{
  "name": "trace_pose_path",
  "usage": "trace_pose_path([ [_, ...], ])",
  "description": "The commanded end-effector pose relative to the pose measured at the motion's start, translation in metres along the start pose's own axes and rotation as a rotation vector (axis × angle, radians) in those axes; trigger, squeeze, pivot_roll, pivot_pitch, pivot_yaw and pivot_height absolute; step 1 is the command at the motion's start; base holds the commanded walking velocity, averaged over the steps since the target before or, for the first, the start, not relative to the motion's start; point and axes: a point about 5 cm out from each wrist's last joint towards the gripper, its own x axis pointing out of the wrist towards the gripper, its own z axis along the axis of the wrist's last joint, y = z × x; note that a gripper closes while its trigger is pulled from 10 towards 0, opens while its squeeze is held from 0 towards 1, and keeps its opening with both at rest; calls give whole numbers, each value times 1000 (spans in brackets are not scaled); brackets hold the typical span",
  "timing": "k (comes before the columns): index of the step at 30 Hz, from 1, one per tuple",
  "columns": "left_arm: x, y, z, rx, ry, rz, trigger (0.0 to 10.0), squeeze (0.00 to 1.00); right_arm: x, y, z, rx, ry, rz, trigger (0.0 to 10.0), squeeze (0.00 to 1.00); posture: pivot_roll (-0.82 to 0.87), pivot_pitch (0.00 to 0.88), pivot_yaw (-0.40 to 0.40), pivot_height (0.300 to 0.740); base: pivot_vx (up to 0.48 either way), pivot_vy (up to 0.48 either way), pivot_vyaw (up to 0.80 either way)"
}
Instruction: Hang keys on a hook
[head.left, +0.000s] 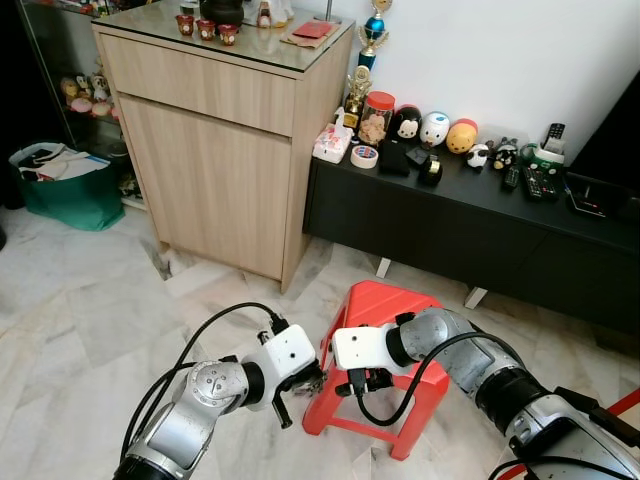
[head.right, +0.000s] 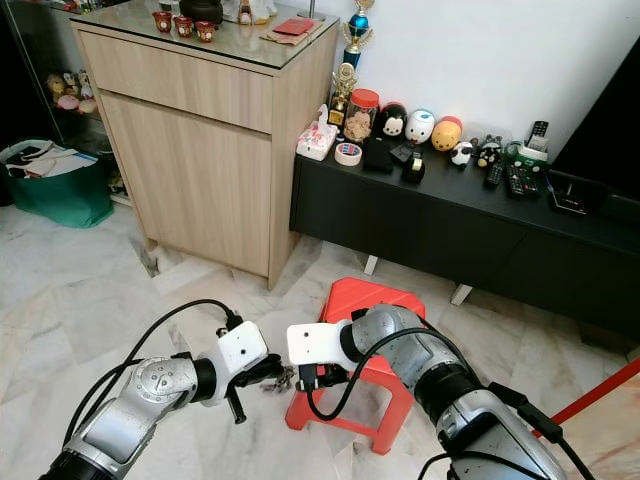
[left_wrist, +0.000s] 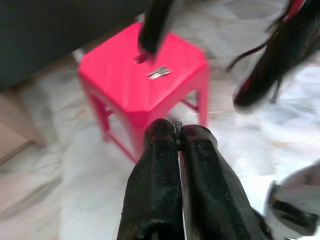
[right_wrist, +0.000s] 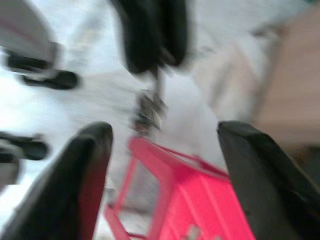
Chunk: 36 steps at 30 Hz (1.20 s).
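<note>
Nearest, the left gripper (left_wrist: 176, 134) has its black, rough-textured fingers pinched together on the dangling metal keys (right_wrist: 147, 111), just off the 9 o'clock edge of the glossy red plastic stool (head.left: 385, 310). The right gripper (right_wrist: 162, 135), fingers spread wide and empty, faces the keys. Beyond, at 11 o'clock, stands a wood-grain cabinet (head.left: 220, 160); no writing is legible.

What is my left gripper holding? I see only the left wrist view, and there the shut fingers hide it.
Observer: In the right wrist view, what looks like a small bunch of keys hangs from the left gripper. The picture is blurred.
Operator: And the other arm?
Observer: The right gripper is open, its fingers wide apart, facing the keys, close to the red stool.
</note>
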Motion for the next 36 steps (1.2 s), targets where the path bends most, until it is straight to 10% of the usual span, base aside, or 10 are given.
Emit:
trace_pose_path([
  [1,-2,10,-5,5,20,89,0,0,-16,-16,-12,83,17,-138,10000,0,111,0,-148,740,0,0,0],
  [2,-6,15,-10,-11,31,166,2549,0,-21,-20,-18,142,17,-214,10000,0,106,0,-140,740,0,0,0],
  [3,-9,19,-13,-26,30,214,9294,0,-24,-23,-24,188,16,-268,10000,0,104,0,-137,740,0,0,0],
  [4,-12,23,-16,-59,19,264,10000,0,-29,-24,-31,251,19,-332,10000,0,104,0,-137,740,0,0,0],
  [13,-36,42,-61,-374,15,615,10000,0,-39,11,-99,753,74,-653,10000,0,81,0,-120,740,0,0,0],
  [17,-44,42,-111,-572,146,777,10000,0,-12,78,-127,1024,171,-644,10000,0,70,0,-111,740,0,0,0],
  [25,-44,12,-153,-668,339,760,10000,0,-7,137,-150,1415,271,-793,10000,0,35,0,-74,740,0,0,0],
  [26,-45,-4,-165,-699,403,750,10000,0,-4,164,-156,1518,338,-794,10000,0,34,0,-54,740,0,0,0],
  [36,-68,-52,-204,-787,617,749,10000,0,8,197,-151,1591,428,-777,10000,0,11,0,-19,740,0,0,0],
])
